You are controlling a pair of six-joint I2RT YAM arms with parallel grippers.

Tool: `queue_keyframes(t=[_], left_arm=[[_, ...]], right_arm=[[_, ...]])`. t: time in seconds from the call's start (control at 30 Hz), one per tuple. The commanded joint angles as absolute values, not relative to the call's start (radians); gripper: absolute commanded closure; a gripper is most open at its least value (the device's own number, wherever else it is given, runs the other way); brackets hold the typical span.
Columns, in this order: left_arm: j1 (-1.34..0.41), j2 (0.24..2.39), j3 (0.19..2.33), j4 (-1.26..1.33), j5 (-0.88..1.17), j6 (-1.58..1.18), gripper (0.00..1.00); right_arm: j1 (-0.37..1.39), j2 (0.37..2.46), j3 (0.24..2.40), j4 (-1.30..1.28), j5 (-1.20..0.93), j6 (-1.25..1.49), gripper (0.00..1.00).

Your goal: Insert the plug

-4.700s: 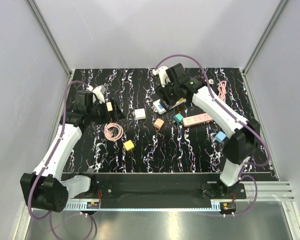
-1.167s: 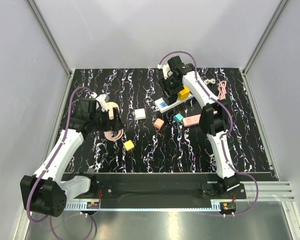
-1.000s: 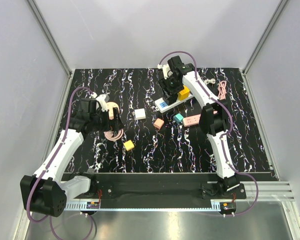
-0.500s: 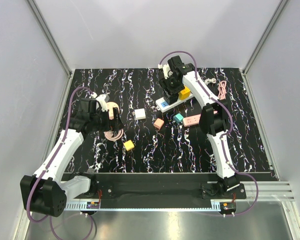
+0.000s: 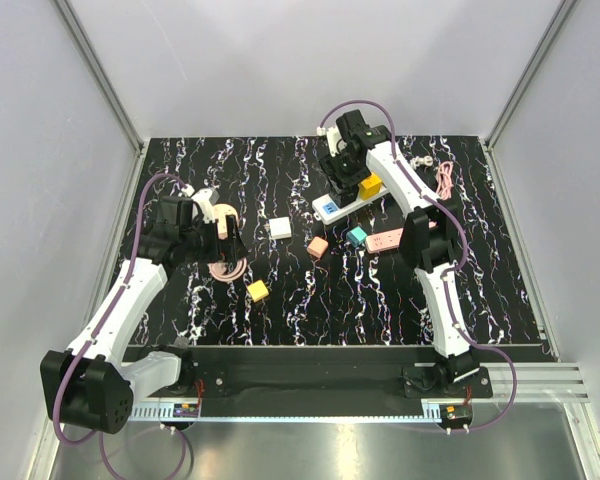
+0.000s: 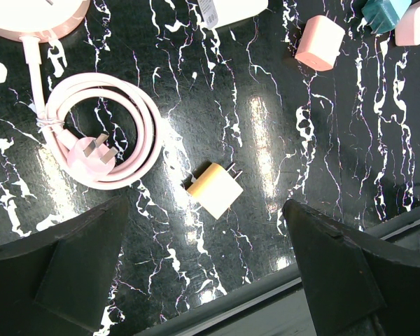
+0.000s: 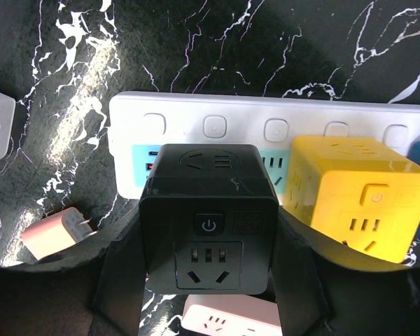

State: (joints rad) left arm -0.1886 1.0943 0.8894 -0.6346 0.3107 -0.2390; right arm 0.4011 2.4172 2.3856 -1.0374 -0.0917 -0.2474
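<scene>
Insertion is the step in hand. The right gripper, partly closed, clamps a black cube plug between its two fingers, one on each side face. In the right wrist view the cube sits in the middle of the frame, over the left end of a white power strip, just beside a yellow cube that looks already seated to its right. The pins are hidden under the cube, so I cannot tell whether they have entered the socket. The next move probably calls for a straight push down onto the strip, keeping the cube square and clear of its yellow neighbour, then letting go.

The left gripper hangs wide open and holds nothing, above a coiled pink cable at the left of its frame and a small yellow charger at the centre.

The table top is glossy black with white marble veins. Plain pale walls with metal corner posts close it in.
</scene>
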Motion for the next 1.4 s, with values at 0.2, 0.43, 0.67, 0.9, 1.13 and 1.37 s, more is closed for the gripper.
queue_keyframes(t=[0.2,0.43,0.67,0.9,1.13,1.37], left_arm=[[-0.192,1.091,0.899,-0.603,0.336,-0.224,0.01],[-0.192,1.091,0.897,-0.603,0.333,-0.224,0.01],[-0.192,1.091,0.897,-0.601,0.336,-0.224,0.01],[-0.192,1.091,0.896,-0.601,0.337,-0.224,0.01],[-0.192,1.097,0.896,-0.600,0.341,-0.225,0.01],[-0.192,1.097,0.896,-0.600,0.344,-0.227,0.01]], right_arm=[[0.403,2.336,2.384,-1.017,-0.067,-0.253,1.00],[0.405,2.370,2.381,-1.012,-0.066,-0.255,1.00],[0.402,2.373,2.318,-0.971,-0.074,-0.262,1.00],[0.400,2.345,2.206,-0.885,-0.063,-0.275,1.00],[0.400,2.332,2.177,-0.903,-0.051,-0.264,1.00],[0.400,2.319,2.210,-0.966,-0.006,-0.268,1.00]])
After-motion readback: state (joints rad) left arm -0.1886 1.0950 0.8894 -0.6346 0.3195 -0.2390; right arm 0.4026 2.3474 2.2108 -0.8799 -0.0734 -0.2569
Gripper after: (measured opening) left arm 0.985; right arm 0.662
